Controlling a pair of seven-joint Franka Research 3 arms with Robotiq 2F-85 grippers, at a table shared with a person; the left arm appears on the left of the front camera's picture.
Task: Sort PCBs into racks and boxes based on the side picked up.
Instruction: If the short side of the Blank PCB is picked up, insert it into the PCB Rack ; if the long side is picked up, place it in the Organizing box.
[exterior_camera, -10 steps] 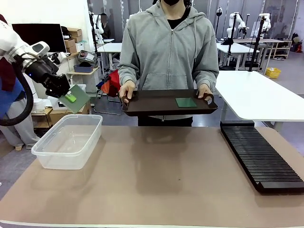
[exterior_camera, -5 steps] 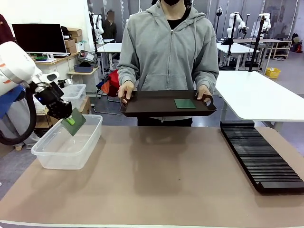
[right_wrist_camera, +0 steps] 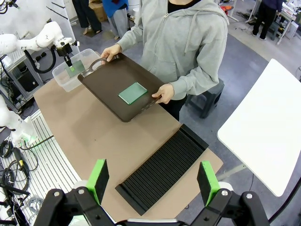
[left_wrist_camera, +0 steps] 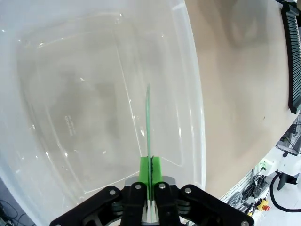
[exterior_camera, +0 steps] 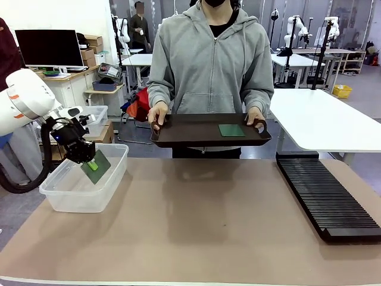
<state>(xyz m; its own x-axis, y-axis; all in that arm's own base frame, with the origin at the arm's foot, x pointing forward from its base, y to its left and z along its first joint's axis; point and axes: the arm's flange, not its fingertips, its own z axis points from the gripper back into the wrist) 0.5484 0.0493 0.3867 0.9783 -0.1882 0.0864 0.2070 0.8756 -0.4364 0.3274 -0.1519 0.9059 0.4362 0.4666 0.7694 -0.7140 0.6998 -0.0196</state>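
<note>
Lower than a moment ago, the left claw now dips one board inside the clear tub, its green pads pinching the board's top edge (from the wrist it shows edge-on, a thin upright line). Whether it touches the tub floor, I cannot tell. The second board lies flat on the brown tray in the person's hands. The right claw is spread wide above the black rack.

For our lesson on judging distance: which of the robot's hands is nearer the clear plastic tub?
Left. The left hand holds a PCB tilted at the tub's opening; the right hand hangs open high over the rack end of the table, far from the tub.
</note>
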